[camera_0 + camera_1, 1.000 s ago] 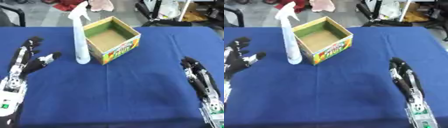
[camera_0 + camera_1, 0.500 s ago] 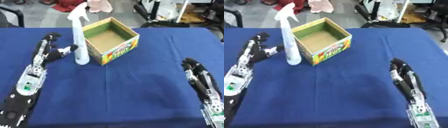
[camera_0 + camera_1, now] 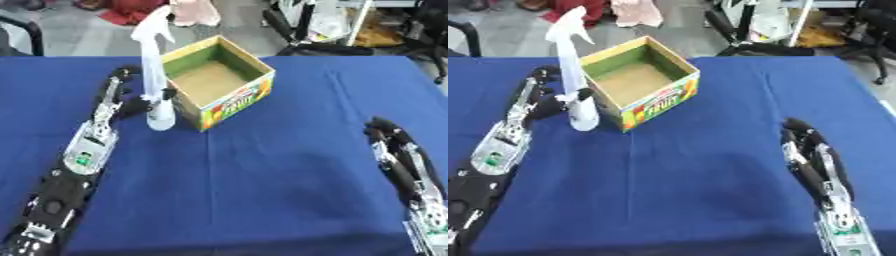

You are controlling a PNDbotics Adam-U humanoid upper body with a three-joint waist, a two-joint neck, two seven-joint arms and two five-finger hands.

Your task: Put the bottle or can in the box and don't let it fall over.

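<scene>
A white spray bottle (image 3: 156,70) stands upright on the blue table, touching the left side of an open cardboard fruit box (image 3: 218,82). My left hand (image 3: 123,100) is at the bottle's left side, fingers bent toward it and the thumb reaching round the bottle's base. The box is open at the top with nothing inside. My right hand (image 3: 808,155) lies open at the lower right, far from both.
The blue table cloth (image 3: 262,170) spreads wide in front of the box. Beyond the far edge are chairs (image 3: 315,30), a grey floor and pink cloth (image 3: 188,12).
My left arm has stretched forward and its hand has come up against the bottle, thumb now at its base. The bottle, box and right hand stay put.
</scene>
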